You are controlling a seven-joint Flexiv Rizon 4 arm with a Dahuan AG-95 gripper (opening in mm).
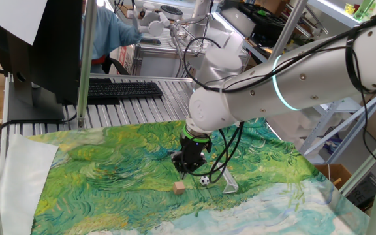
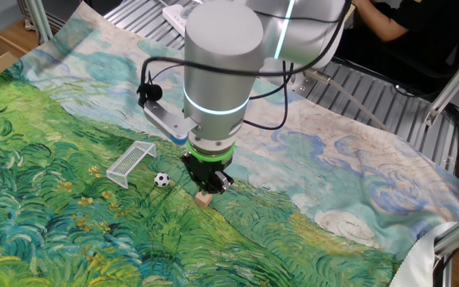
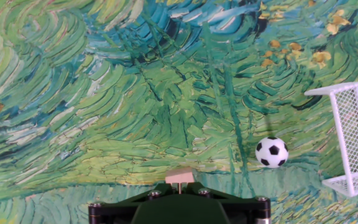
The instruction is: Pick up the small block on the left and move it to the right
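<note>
The small block (image 1: 179, 187), a tan wooden cube, lies on the painted cloth just left of the mini soccer ball (image 1: 204, 180). It also shows in the other fixed view (image 2: 204, 198) and in the hand view (image 3: 180, 175), where its lower part is hidden behind the hand. My gripper (image 1: 185, 171) hangs just above the block and slightly behind it, fingers pointing down. The fingers stand together with only a thin slit between them, and they hold nothing. The gripper also shows in the other fixed view (image 2: 208, 188).
A small white goal frame (image 1: 229, 183) stands right of the ball, also seen in the hand view (image 3: 350, 140). The green painted cloth (image 1: 109, 176) covers the table. A keyboard (image 1: 123, 89) lies behind it.
</note>
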